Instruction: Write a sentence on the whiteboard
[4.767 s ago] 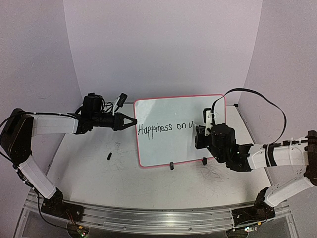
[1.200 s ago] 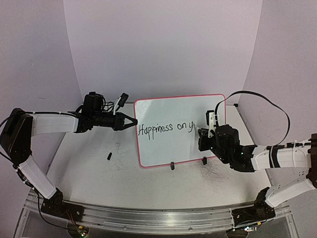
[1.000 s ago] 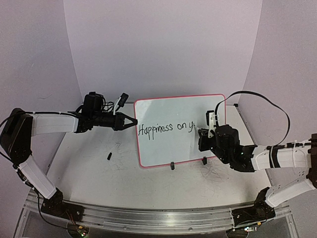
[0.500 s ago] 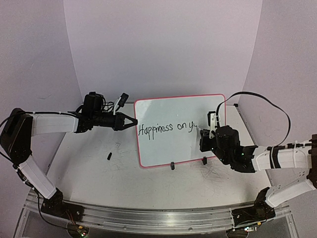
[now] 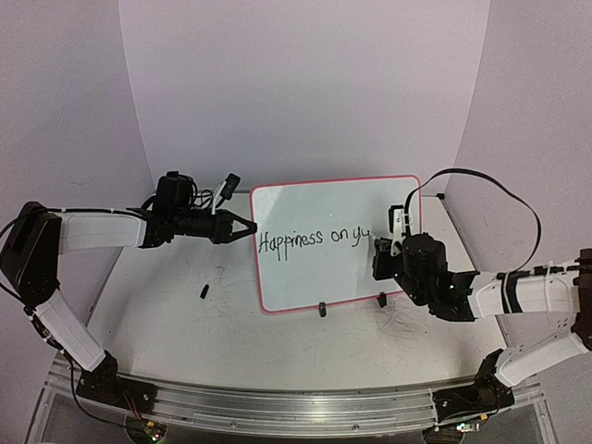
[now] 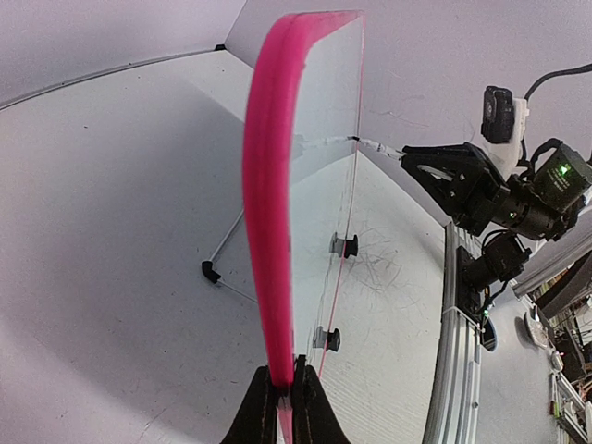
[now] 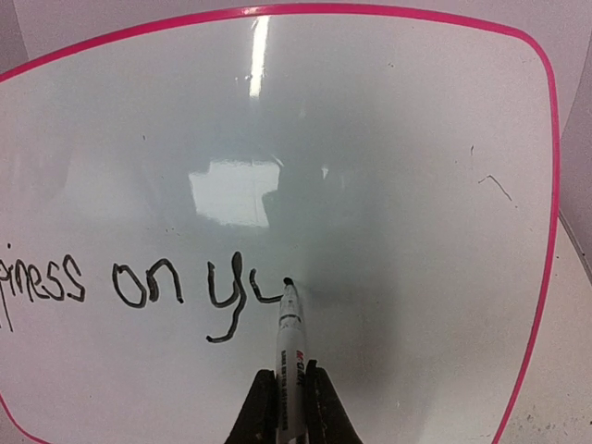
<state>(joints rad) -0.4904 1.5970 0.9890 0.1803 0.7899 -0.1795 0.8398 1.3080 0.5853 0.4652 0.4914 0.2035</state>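
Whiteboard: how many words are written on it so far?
3, on the red-rimmed white rectangular whiteboard: "Happiness" at left, "on" mid-board, unfinished "yu" at the tip of the white marker. Board beyond is blank, so none hidden.

The whiteboard (image 5: 333,268) stood upright toward the desk's (image 5: 185,324) far edge. The left tool (image 5: 245,228) was clamped on its left rim, and the right tool (image 7: 289,375) held the marker (image 7: 290,333) touching the sentence's (image 5: 313,239) right end.

You are looking at a small black piece (image 5: 203,291) lying on the white table (image 5: 305,356), faint grey scribbles (image 5: 400,324) marking the tabletop, a white black-tipped marker (image 7: 289,342) pointing away in the right wrist view, a metal rail (image 5: 277,403) running along the near edge and a pale backdrop (image 5: 305,83) curving behind.
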